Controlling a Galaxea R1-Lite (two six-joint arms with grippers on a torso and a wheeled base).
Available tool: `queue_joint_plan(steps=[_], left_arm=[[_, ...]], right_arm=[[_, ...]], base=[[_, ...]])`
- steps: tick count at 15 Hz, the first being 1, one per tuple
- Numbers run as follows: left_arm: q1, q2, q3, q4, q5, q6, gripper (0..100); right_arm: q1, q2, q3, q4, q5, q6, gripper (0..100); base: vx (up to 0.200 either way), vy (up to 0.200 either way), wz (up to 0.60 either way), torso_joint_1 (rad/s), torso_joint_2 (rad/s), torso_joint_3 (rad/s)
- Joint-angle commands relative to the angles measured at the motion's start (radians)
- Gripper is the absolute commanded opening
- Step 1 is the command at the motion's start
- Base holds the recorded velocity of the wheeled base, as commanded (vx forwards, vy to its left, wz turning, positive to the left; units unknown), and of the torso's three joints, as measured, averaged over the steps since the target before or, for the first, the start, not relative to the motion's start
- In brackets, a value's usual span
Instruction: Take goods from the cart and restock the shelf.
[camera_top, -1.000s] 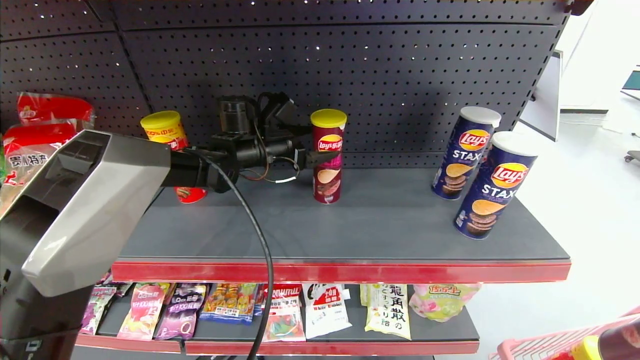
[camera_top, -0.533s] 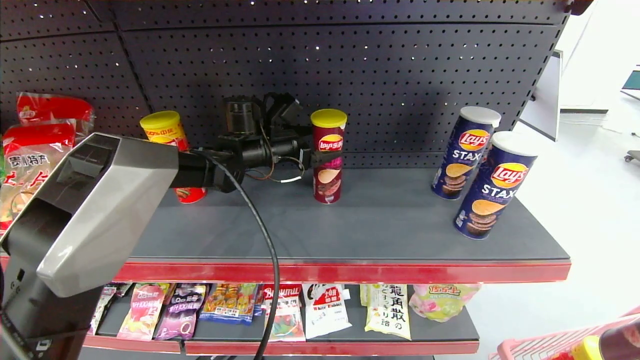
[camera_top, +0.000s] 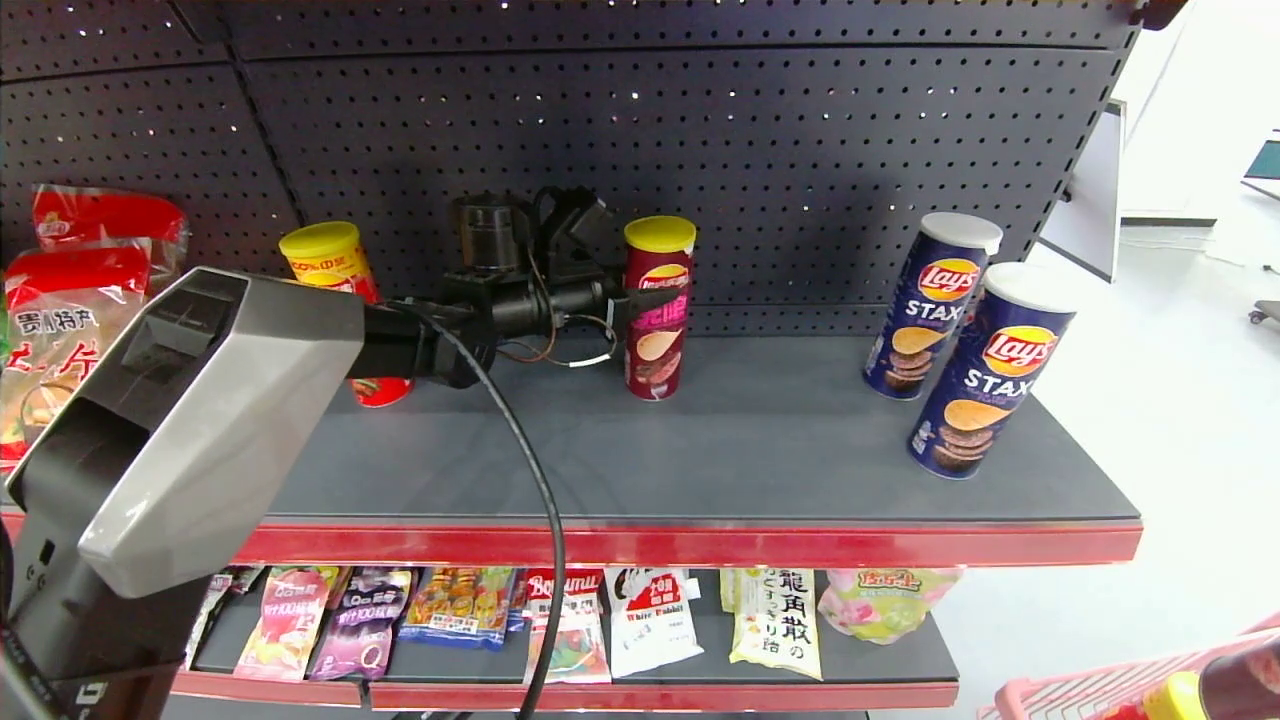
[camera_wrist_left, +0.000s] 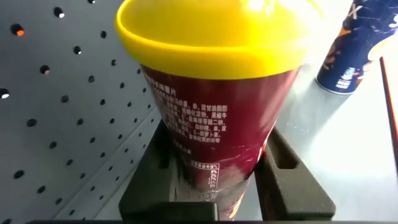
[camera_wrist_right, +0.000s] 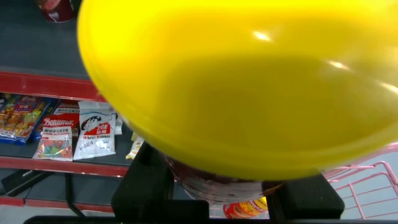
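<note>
Left claw now around maroon can.

The upper shelf, a dark grey board with a red front lip and a pegboard back, carries a red yellow-lidded can at back left, a slightly tilted maroon chip can mid-back, and two blue chip cans just beside each other near the right end. The lower shelf holds a row of flat snack packets.

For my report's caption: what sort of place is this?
Probably a shop aisle: a pegboard-backed shelf with crisp cans, snack packets displayed underneath, and a pink cart beside it.
</note>
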Motion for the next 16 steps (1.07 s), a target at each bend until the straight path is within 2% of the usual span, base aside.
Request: queue_joint_plan(steps=[1,2,4,5,7,9,10,11,12,13,16], left_arm=[[0.002,-0.094,0.104,-0.001,-0.009,-0.017,0],[0.000,-0.149,0.175,-0.002,-0.010,-0.032,0],[0.002,-0.252,0.301,-0.018,-0.033,-0.041,0],[0.005,-0.324,0.399,-0.035,-0.056,-0.041,0],[0.002,-0.419,0.525,-0.052,-0.069,-0.040,0],[0.003,-0.461,0.641,-0.068,-0.089,-0.024,0],[0.005,-0.461,0.700,-0.137,-0.090,-0.017,0],[0.005,-0.456,0.729,-0.193,-0.090,-0.018,0],[0.003,-0.435,0.770,-0.292,-0.084,-0.023,0],[0.005,-0.416,0.784,-0.338,-0.083,-0.021,0],[0.005,-0.410,0.802,-0.355,-0.086,-0.024,0]], right_arm=[[0.000,0.003,0.000,0.000,0.002,0.000,0],[0.000,0.004,0.000,-0.003,0.002,0.000,0],[0.000,0.004,-0.001,-0.003,0.002,0.000,0],[0.000,0.004,-0.006,-0.003,0.002,0.009,0],[0.000,0.007,-0.015,-0.003,0.000,0.024,0],[0.000,0.007,-0.021,-0.002,0.002,0.024,0],[0.000,0.007,-0.027,0.000,0.002,0.024,0],[0.000,0.007,-0.032,0.003,0.002,0.024,0],[0.000,0.007,-0.033,0.003,0.002,0.024,0],[0.000,0.007,-0.035,0.003,0.002,0.024,0],[0.000,0.007,-0.039,0.005,0.002,0.024,0]], base=[[0.000,0.000,0.00,0.000,0.00,0.000],[0.000,0.000,0.00,0.000,0.00,0.000],[0.000,0.000,0.00,0.000,0.00,0.000],[0.000,0.000,0.00,0.000,0.00,0.000],[0.000,0.000,0.00,0.000,0.00,0.000],[0.000,0.000,0.00,0.000,0.00,0.000],[0.000,0.000,0.00,0.000,0.00,0.000],[0.000,0.000,0.00,0.000,0.00,0.000],[0.000,0.000,0.00,0.000,0.00,0.000],[0.000,0.000,0.00,0.000,0.00,0.000],[0.000,0.000,0.00,0.000,0.00,0.000]])
